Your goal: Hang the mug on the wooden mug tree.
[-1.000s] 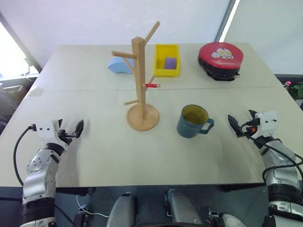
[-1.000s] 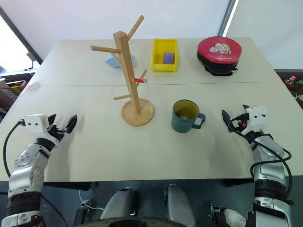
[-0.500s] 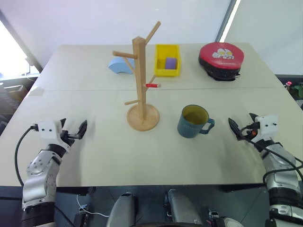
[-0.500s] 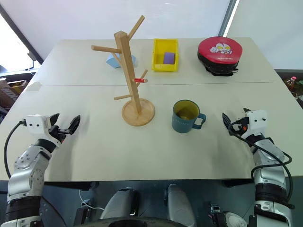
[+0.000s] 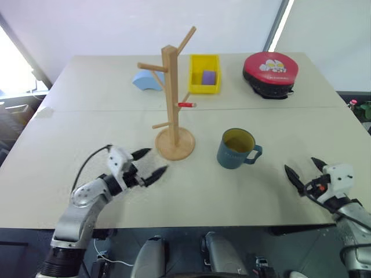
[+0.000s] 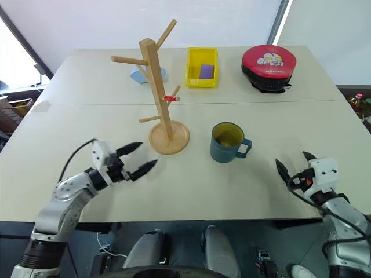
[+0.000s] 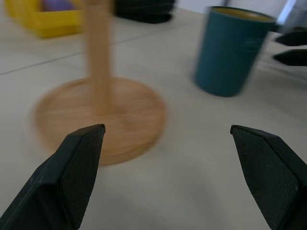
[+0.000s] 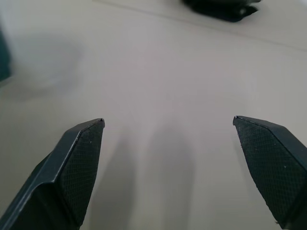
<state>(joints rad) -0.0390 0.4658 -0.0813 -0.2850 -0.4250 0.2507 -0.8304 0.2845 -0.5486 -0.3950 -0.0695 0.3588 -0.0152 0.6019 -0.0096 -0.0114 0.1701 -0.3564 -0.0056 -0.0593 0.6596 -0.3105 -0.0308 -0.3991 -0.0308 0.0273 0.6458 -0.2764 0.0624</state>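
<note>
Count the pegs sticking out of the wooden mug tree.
6 on the wooden mug tree: one angled up at the top right, a long one pointing left near the top, one slanting up to the left just under it, a red-tipped one on the right, another just above it, a short one low left. Others may be hidden behind the post.

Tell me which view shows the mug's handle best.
Either head view: in the left eye view the mug stands upright on the table, handle in profile pointing to the robot's right. The left wrist view shows the teal body and rim, handle hidden. The right wrist view catches a teal sliver at the frame edge.
</note>
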